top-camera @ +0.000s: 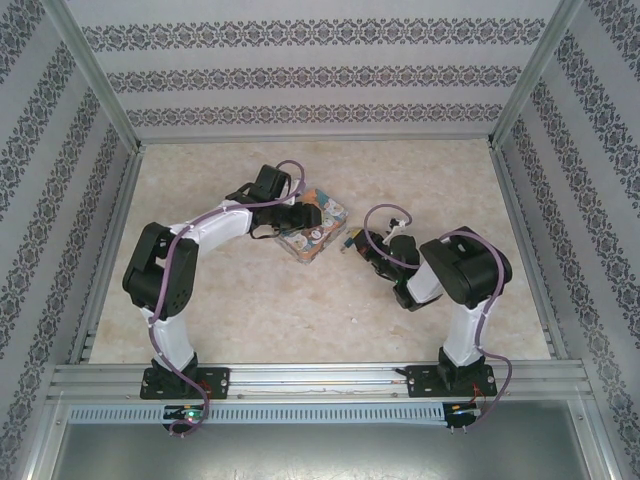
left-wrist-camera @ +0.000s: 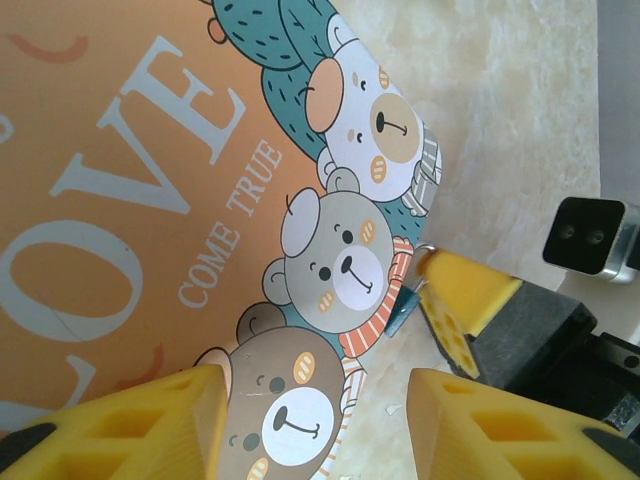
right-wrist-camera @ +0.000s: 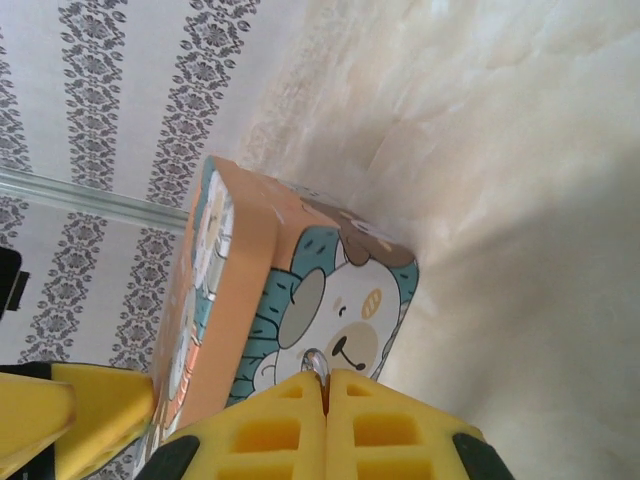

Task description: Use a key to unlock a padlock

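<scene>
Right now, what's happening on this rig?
The right hand is shut on a small silver piece at the edge of the LOVE tin; key or shackle, I cannot tell. A teal-blue bit beside it may be the padlock. The left hand stands open above the tin. Whether the lock is open is not visible.

Smooth printed tin (left-wrist-camera: 130, 220) with soft sheen, matt cream marbled tabletop (right-wrist-camera: 520, 200), yellow moulded waffle-recessed finger pads (right-wrist-camera: 300, 398), brushed aluminium frame rails (top-camera: 320, 375)
</scene>
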Robot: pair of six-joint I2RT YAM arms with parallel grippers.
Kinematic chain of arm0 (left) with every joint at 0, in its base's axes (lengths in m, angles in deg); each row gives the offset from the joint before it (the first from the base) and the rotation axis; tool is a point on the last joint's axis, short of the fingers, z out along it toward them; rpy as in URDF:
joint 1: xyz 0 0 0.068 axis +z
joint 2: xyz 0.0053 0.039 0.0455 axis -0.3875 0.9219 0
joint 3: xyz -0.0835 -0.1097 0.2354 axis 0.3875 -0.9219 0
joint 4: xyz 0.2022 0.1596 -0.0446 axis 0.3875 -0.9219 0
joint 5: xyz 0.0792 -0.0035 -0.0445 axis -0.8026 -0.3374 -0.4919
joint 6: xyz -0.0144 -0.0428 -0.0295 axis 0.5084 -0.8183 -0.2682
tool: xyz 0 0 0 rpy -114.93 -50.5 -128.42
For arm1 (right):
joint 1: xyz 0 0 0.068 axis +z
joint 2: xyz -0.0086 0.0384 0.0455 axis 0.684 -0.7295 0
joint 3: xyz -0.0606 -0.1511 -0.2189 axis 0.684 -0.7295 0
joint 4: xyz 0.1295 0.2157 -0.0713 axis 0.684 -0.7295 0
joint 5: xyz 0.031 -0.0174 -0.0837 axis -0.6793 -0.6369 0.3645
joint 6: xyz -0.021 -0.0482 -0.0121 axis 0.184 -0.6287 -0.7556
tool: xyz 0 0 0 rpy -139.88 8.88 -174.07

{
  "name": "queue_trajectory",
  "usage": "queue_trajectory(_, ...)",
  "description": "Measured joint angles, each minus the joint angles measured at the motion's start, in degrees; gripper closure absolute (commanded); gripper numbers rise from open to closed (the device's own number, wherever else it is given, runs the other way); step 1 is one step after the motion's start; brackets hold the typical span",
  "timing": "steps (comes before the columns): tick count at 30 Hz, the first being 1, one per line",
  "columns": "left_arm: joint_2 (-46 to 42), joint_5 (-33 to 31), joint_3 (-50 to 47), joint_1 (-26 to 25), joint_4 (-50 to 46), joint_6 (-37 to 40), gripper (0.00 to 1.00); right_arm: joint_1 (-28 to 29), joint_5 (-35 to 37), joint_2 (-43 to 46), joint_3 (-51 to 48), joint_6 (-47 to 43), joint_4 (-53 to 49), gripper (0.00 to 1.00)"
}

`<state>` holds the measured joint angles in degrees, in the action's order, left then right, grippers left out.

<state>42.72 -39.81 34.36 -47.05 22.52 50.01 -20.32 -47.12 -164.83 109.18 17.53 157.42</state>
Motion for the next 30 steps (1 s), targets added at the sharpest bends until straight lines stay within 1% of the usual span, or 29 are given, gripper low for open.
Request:
queue_trajectory(8, -4.7, -2.2, -0.8, 1.7, -2.1, 1.0, 0.43, -1.5, 0.0, 4.4, -1.0, -1.8, -2.5, 1.00)
queue_trajectory(17, -16.2, -5.7, -4.7, 6.0, -2.1, 3.7, 0.34, -2.9, 0.0, 10.9, -1.0, -4.3, -8.9, 1.00)
queue_trajectory(22, -22.8, -7.9, -9.5, 8.6, -1.5, 5.7, 0.25, -3.6, 0.0, 13.7, -1.1, -5.6, -12.0, 1.00)
queue_trajectory(30, -34.1, -11.2, -16.8, 11.4, 0.1, 10.7, 0.06, -3.8, -0.1, 18.6, -1.2, -8.0, -18.0, 1.00)
